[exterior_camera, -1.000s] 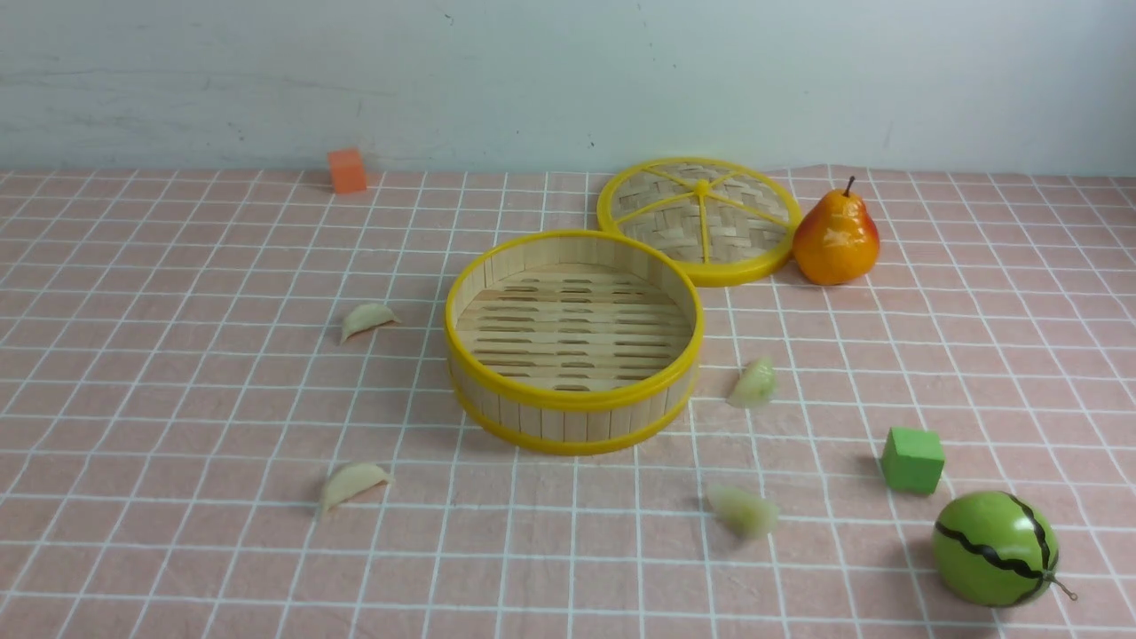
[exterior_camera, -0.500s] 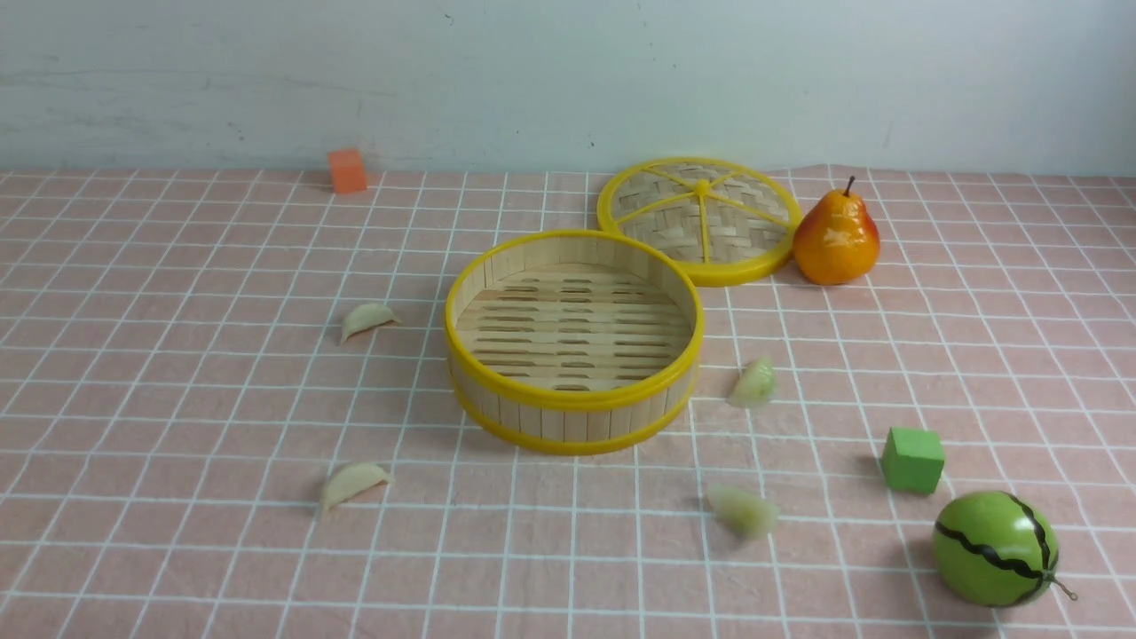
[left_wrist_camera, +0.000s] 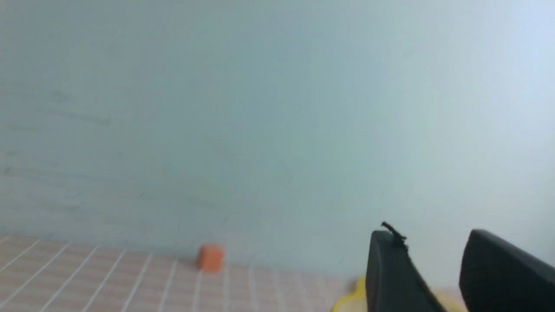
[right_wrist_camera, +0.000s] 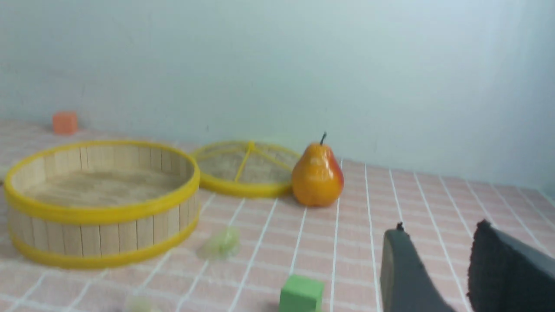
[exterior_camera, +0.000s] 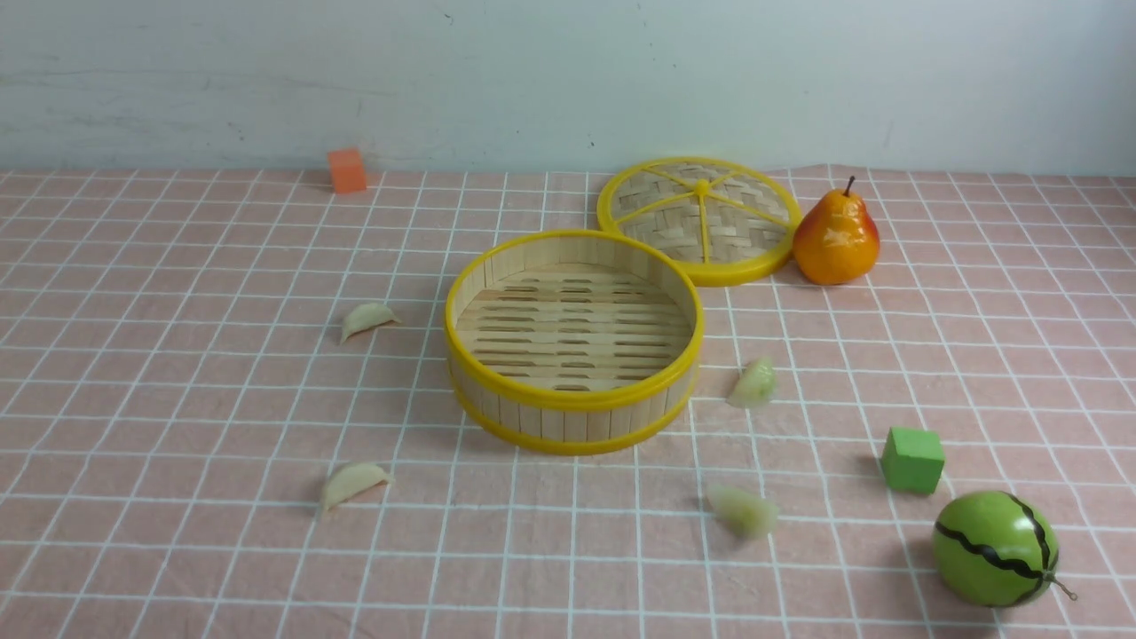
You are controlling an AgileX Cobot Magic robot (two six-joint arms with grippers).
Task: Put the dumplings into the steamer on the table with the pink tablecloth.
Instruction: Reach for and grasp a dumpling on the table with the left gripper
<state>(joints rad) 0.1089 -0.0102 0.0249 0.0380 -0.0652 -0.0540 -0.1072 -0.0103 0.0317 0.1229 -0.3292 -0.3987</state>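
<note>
Flanking the steamer (exterior_camera: 572, 417): cream dumplings (exterior_camera: 367, 319) nearer the left hand (left_wrist_camera: 431, 242), green dumplings (exterior_camera: 754, 383) nearer the right hand (right_wrist_camera: 440, 229); both hands parted, empty.

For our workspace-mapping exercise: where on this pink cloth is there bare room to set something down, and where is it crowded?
Free: the left stretch between the orange cube and the two cream dumplings; the near strip in front of the steamer. Crowded: right of the steamer, among green dumplings, green cube and watermelon; lid and pear behind.
</note>
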